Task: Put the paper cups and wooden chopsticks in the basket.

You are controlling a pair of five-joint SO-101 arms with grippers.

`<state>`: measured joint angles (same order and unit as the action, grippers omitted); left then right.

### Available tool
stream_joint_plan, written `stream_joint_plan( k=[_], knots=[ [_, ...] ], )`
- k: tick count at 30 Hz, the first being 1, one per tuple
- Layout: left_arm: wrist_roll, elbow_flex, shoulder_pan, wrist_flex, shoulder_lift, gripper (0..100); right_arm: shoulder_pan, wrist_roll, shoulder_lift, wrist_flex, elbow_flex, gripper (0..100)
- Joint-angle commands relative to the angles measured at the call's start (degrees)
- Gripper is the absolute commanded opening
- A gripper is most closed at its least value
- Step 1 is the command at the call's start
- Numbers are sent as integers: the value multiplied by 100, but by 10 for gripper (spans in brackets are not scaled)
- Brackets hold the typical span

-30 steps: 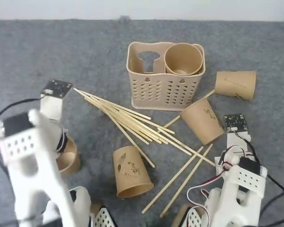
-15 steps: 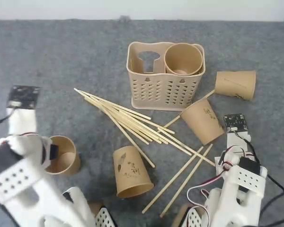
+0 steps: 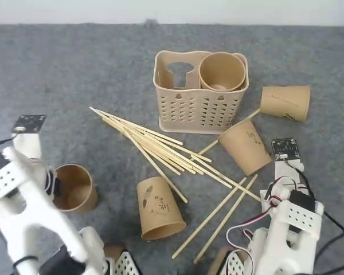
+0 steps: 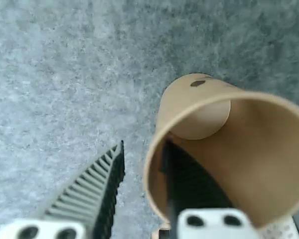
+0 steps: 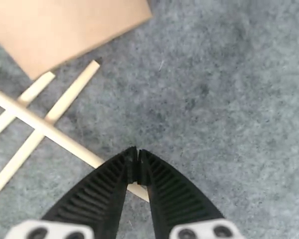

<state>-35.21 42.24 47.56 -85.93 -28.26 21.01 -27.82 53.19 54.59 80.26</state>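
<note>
Cup wall between left jaws, plain in wrist view.

Cup at the left arm: its rim runs off the left wrist view's edge, and 1 black finger inside covers part of the inner wall.
Same cup, high view: 1 side is hidden behind the left arm.
Cup in the basket: lower body is hidden by the wall of the basket.
Tilted cup: cut off by the right wrist view's edge, so just a flat stretch of its side shows.
Crossing chopstick: 1 end is hidden under the right gripper.
Arm bases: cut off by the high view's edge.
</note>
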Motion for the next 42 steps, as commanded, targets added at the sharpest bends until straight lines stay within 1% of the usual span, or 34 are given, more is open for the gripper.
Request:
stream_joint_plan(
  k=[1,4,9,13,16,19,25,32,34,37,40,42],
  knots=[
    [202,-347,0,-510,-448,9,-48,44,110,-40,-26,8],
    [281,-637,-9,-615,-1011,12,-48,44,110,-40,-26,8],
    [352,-585,-202,-730,-1565,12,-48,35,110,-40,-26,8],
    [1002,-690,-404,-879,-1697,12,-48,26,110,-40,-26,8],
    [1697,-1024,-598,-844,-1670,12,-48,26,110,-40,-26,8],
    [2418,-1437,-976,-844,-1679,12,-48,26,110,-40,-26,8],
    [3596,-2484,-1776,-844,-1670,12,-48,26,110,-40,-26,8],
    [4695,-3943,-2646,-835,-1644,12,-48,26,110,-48,-26,8],
    [5081,-4268,-2989,-826,-1635,12,-57,26,110,-57,-26,8],
    [5565,-4778,-3578,-756,-1248,12,-66,26,110,-66,-26,8],
    [6136,-5446,-4079,-712,-413,12,-75,26,101,-75,-26,8],
    [6312,-6079,-4475,-756,237,12,-75,26,101,-75,-26,8]
  ],
)
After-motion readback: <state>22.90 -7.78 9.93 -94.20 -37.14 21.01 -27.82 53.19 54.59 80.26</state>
